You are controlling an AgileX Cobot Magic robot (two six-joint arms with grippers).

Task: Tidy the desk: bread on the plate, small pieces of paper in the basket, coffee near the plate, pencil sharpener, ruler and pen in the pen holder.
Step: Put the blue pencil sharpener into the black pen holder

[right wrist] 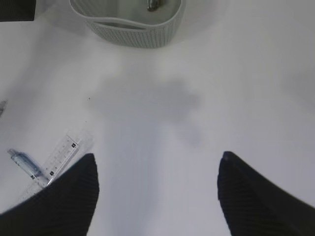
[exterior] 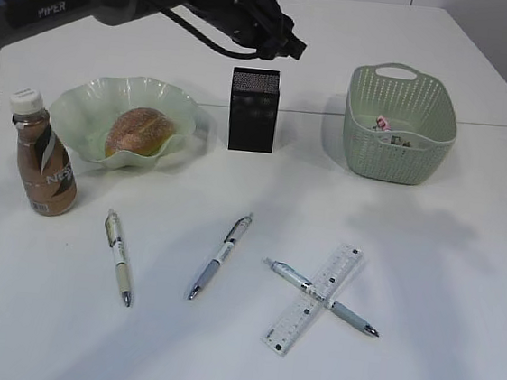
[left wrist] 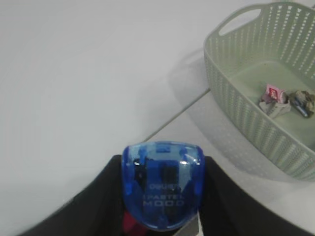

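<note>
Risk: left gripper [left wrist: 162, 216] clamps the blue pencil sharpener [left wrist: 163, 184] above the pen holder [exterior: 253, 108]; released off-centre, it clips the rim and tumbles; right gripper [right wrist: 157, 191] gapes empty

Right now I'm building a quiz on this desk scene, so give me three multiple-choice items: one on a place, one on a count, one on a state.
1. Where is the bread?
A. in the basket
B. on the plate
C. beside the ruler

2. How many pens lie on the desk?
A. one
B. two
C. three

3. What is the left gripper doing?
A. holding a blue pencil sharpener
B. hanging empty
C. holding the coffee

Answers:
1 B: the bun sits in the green plate.
2 C: three pens, one, another, a third crossing the ruler.
3 A: the pencil sharpener sits between its fingers.
</note>
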